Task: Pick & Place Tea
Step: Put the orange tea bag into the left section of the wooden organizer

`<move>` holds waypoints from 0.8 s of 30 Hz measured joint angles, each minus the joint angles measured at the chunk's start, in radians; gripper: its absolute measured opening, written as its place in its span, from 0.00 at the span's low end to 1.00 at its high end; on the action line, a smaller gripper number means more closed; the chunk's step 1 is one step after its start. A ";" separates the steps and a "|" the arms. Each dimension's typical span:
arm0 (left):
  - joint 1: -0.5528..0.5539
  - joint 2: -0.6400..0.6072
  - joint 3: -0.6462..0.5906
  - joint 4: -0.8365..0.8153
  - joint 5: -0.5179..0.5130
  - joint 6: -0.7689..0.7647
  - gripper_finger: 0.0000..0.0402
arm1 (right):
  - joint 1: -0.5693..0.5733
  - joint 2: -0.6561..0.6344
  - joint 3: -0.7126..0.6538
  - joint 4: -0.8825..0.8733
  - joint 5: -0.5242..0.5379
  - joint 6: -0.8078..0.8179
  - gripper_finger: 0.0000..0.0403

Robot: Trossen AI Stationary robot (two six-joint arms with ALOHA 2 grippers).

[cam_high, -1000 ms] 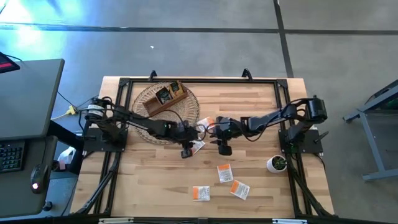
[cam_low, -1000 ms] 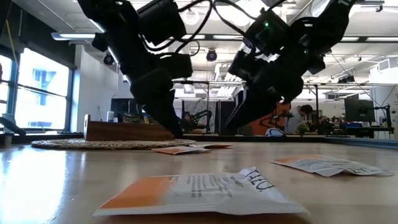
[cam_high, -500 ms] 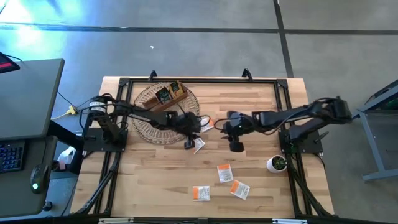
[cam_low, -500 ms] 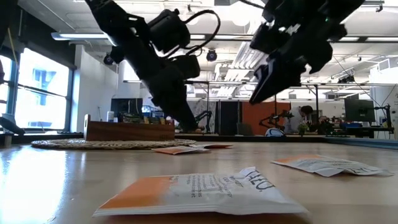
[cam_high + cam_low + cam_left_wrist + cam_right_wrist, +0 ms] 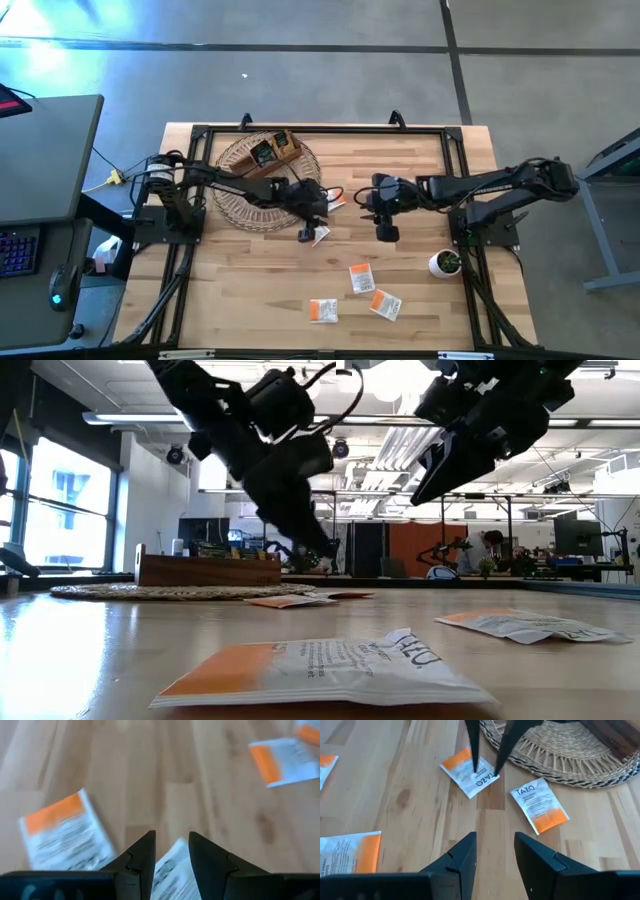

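Progress check. From overhead I count five tea sachets loose on the bench (image 5: 230, 300): three white-and-orange ones near the front edge (image 5: 362, 279) (image 5: 386, 305) (image 5: 323, 311), one at the rim of the wicker mat (image 5: 333, 198), and one at the left tool. The wooden box (image 5: 268, 155) sits on the wicker mat (image 5: 226, 195) at the back left. I see dark packets inside it, but I cannot count them or tell which compartments they fill.

Left tool (image 5: 309, 232): its fingers point down at a sachet (image 5: 470, 771) just off the mat. In the left wrist view the fingers stand a little apart with the sachet's white edge (image 5: 172, 865) showing between them. I judge they hover above it; it is not pinched or lifted.

Right tool (image 5: 385, 232): raised over the middle of the bench, near the left tool, fingers apart, nothing between them. It looks toward the two sachets by the mat.

Judgement: part done at most. If the box is the target, five sachets remain, the first about to be gripped. The potted plant (image 5: 446, 263) near the right edge stands well clear.
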 joint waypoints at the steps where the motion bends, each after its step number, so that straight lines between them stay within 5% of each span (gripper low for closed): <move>1: 0.000 0.000 0.006 0.001 0.024 0.000 0.29 | 0.000 0.000 0.000 -0.001 0.001 0.000 0.32; 6: 0.000 0.000 0.030 -0.002 0.104 -0.014 0.29 | 0.000 0.000 0.000 -0.010 -0.005 0.000 0.32; 15: 0.003 0.000 0.038 -0.051 0.065 -0.009 0.30 | 0.000 0.000 0.000 -0.011 -0.005 0.000 0.32; 24: 0.007 0.027 0.041 -0.076 0.003 0.083 0.50 | 0.000 0.011 -0.001 -0.010 -0.005 0.000 0.32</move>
